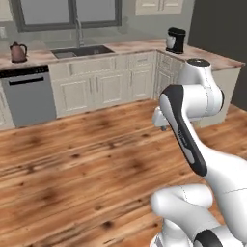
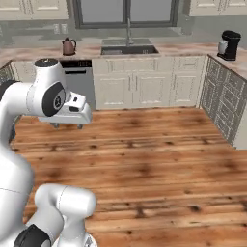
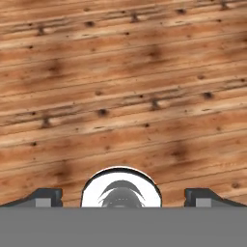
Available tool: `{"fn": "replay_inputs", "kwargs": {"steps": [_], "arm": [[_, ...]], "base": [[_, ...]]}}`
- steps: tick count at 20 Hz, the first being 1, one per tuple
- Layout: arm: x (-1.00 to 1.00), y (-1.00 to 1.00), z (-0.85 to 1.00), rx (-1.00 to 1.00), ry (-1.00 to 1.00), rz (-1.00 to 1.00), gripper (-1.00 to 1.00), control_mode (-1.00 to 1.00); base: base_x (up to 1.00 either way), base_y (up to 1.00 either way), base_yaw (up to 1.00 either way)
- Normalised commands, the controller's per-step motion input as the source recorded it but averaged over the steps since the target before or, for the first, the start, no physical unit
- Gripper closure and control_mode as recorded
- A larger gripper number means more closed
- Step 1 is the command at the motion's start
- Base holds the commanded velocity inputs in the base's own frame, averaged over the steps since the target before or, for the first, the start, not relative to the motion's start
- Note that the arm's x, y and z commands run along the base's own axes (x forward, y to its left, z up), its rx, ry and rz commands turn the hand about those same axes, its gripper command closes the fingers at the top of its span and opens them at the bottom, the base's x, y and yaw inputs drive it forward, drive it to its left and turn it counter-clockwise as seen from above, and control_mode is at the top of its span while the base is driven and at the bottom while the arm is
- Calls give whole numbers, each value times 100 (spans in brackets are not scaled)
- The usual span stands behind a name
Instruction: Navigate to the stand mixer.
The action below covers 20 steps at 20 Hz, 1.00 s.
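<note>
Stand mixer (image 1: 176,39) — on the corner counter (image 1: 217,60), well apart from pincer (image 2: 67,125)

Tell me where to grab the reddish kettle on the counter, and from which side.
Take the kettle by the handle looping out from its side, coming in from that side: it stands upright on the counter, and its rounded body looks too broad to pinch. Handle detail is small here.
</note>
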Motion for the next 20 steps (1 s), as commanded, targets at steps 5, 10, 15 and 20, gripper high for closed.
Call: {"fn": "replay_inputs", "kwargs": {"steps": [5, 10, 15, 20], "arm": [[0, 0, 0, 0, 0, 0, -100, 100], [0, 0, 0, 0, 0, 0, -100, 100], [0, 0, 0, 0, 0, 0, -100, 100], [0, 0, 0, 0, 0, 0, -100, 100]], "base": [[100, 0, -45], [100, 16, -43], [100, 56, -38], [100, 84, -36]]}}
